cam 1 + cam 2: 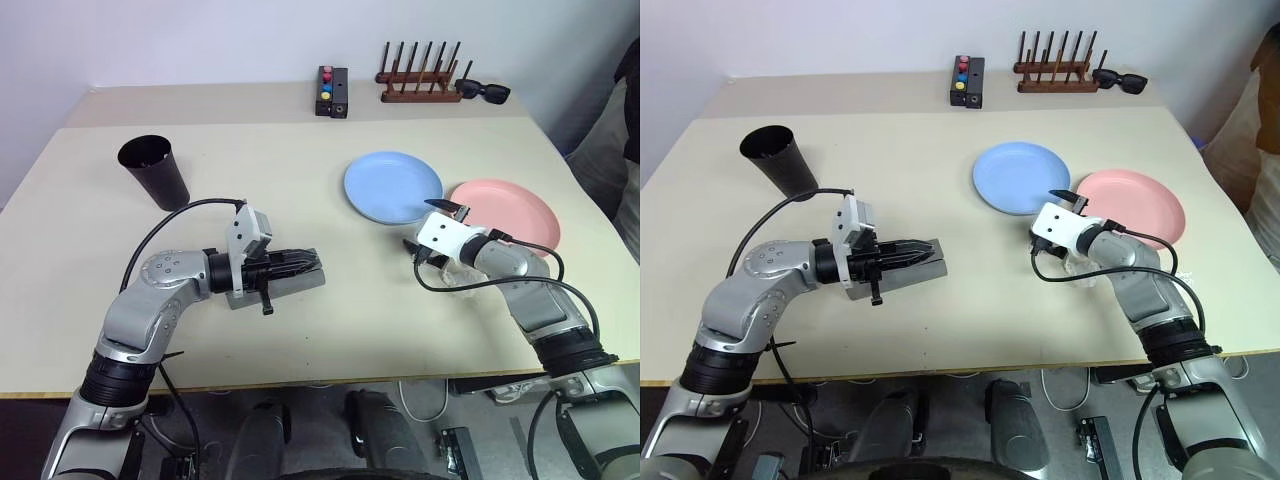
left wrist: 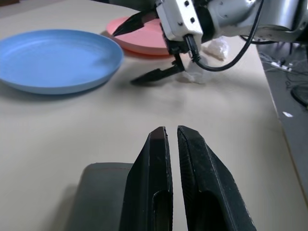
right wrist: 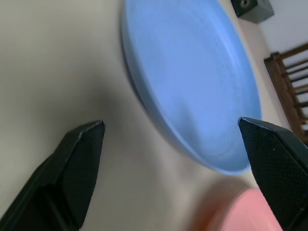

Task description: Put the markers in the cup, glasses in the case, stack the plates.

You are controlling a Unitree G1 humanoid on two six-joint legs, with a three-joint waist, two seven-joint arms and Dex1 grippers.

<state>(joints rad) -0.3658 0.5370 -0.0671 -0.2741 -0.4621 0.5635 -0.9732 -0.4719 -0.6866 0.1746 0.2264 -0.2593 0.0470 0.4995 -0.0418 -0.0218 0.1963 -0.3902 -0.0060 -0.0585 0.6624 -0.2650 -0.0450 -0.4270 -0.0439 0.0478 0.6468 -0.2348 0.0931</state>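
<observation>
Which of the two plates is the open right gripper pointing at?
The light blue plate. The right gripper has its fingers spread either side of that plate's near rim; the salmon pink plate lies off to its right.

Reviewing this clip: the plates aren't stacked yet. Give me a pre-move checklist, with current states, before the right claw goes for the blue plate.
1. Right claw open: ok, fingers spread wide.
2. Right claw lined up with blue plate: ok, its near rim lies between the fingers.
3. Plates apart, unstacked: ok, pink plate lies beside the blue one.
4. Both plates bare: ok.
5. Left claw out of the way: ok, shut, over the grey case.
6. Glasses inside the case: cannot tell.
</observation>
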